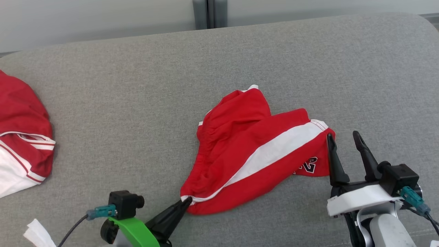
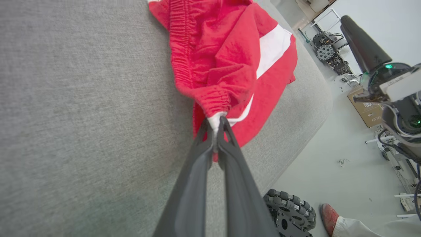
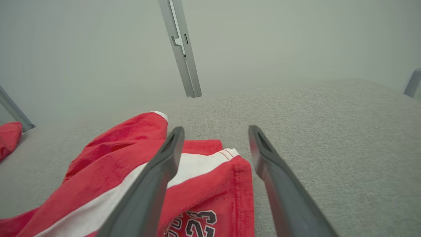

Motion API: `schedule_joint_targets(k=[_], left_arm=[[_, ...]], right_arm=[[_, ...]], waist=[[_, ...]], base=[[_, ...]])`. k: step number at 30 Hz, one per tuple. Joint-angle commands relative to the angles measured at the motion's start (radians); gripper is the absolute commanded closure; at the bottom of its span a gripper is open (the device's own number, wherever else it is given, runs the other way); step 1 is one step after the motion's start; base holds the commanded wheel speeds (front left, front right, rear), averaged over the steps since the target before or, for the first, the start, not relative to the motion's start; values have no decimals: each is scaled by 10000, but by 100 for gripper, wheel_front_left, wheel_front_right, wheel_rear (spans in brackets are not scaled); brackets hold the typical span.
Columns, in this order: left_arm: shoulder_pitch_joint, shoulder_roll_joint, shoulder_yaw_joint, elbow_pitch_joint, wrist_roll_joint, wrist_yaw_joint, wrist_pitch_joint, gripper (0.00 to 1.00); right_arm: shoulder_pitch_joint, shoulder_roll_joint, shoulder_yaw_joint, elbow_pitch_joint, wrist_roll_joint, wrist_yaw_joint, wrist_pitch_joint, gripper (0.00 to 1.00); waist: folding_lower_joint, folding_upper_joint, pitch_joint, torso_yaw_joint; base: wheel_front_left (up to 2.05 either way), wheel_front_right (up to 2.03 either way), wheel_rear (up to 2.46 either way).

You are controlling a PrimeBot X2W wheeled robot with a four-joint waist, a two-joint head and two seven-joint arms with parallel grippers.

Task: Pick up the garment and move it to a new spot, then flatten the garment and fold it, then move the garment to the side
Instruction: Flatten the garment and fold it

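Red shorts [image 1: 253,151] with a white side stripe and a dark number lie crumpled in the middle of the grey cushion [image 1: 137,103]. My left gripper [image 1: 187,201] is shut on the white corner of the waistband at the shorts' near left end; the left wrist view shows the fingertips pinching that corner [image 2: 217,123] of the shorts [image 2: 227,59]. My right gripper [image 1: 343,137] stands open at the shorts' right leg hem. In the right wrist view its fingers [image 3: 213,131] straddle the hem corner of the shorts [image 3: 210,171] above the printed number.
A second red and white garment [image 1: 20,137] lies at the cushion's left edge. A white scrap [image 1: 37,235] sits at the bottom left. In the left wrist view, the cushion's edge drops to the floor, with a robot wheel [image 2: 289,210] and a person's red shoe [image 2: 329,214].
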Motion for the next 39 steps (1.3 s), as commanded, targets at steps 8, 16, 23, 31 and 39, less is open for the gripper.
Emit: schedule_joint_targets(k=[8, 16, 23, 31, 39], left_arm=[[-273, 374, 432, 253, 657, -12, -350, 100], [-449, 249, 590, 709, 1200, 53, -431, 100], [-539, 151, 547, 956, 1373, 12, -457, 100], [-538, 43, 489, 1119, 1399, -22, -475, 100], [-243, 57, 990, 602, 705, -57, -494, 100]], right_arm=[[-1579, -1562, 1376, 2521, 1628, 1, -33, 0], [-2946, -3721, 4232, 2866, 6396, 1, 1866, 0], [-2808, -4982, 5153, 1896, 9125, 3, 3640, 0], [-2587, -5601, 5790, 1281, 9964, 3, 3921, 100], [-2563, -6212, 5805, 593, 10375, 3, 2759, 100]], waist=[[0, 0, 361, 385], [0, 0, 342, 676], [0, 0, 181, 867], [0, 0, 44, 996], [0, 0, -356, 888]], base=[[0, 0, 0], [0, 0, 0], [0, 0, 0], [0, 0, 0], [0, 0, 0]])
